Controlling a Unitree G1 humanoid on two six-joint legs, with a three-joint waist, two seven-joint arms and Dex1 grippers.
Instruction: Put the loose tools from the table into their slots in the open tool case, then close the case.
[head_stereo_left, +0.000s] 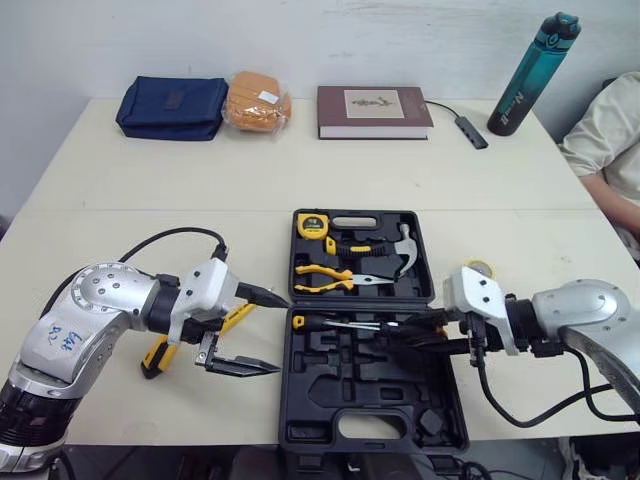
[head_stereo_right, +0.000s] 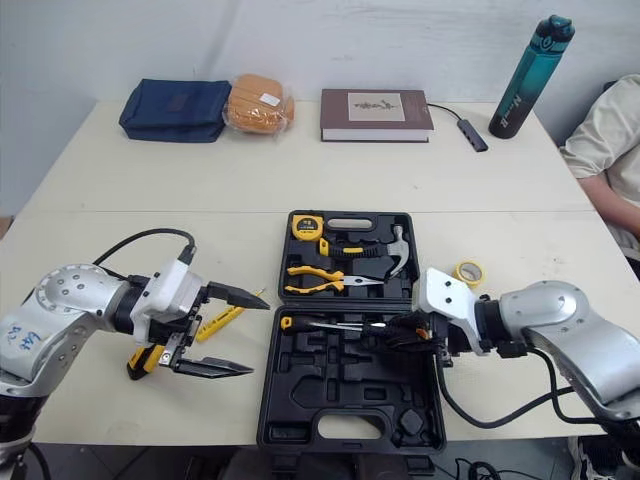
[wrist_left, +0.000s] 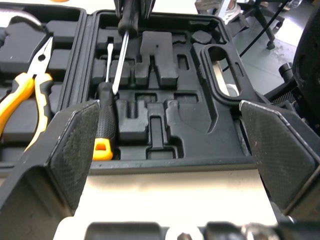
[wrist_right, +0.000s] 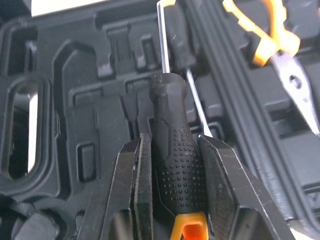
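left eye view: the open tool case (head_stereo_left: 292, 400) sits at lower centre of the frame, with a hammer (head_stereo_left: 405, 245), pliers (head_stereo_left: 330, 277) and tape measure (head_stereo_left: 312, 225) seated in its far half. the right gripper (head_stereo_left: 412, 334) reaches in from the lower right, over the near half. the left gripper (head_stereo_left: 268, 333) hovers at lower left, just beside the case, its claw wide apart and empty. yellow-handled tools (head_stereo_left: 157, 353) lie loose on the table (head_stereo_left: 300, 160) under it.

left wrist view: we see one screwdriver (wrist_left: 105, 117) lying in its slot and a second screwdriver (wrist_left: 126, 20) hanging above the tray, shaft slanted down.

right wrist view: the claw is clamped on that second screwdriver's black handle, its tip seemingly close beside the seated one.

we judge the step in hand to be slotting this screwdriver. the next move calls for levelling it over a free groove, pressing it home, then letting go. other tools wait on the table, and the lid is not yet shut.
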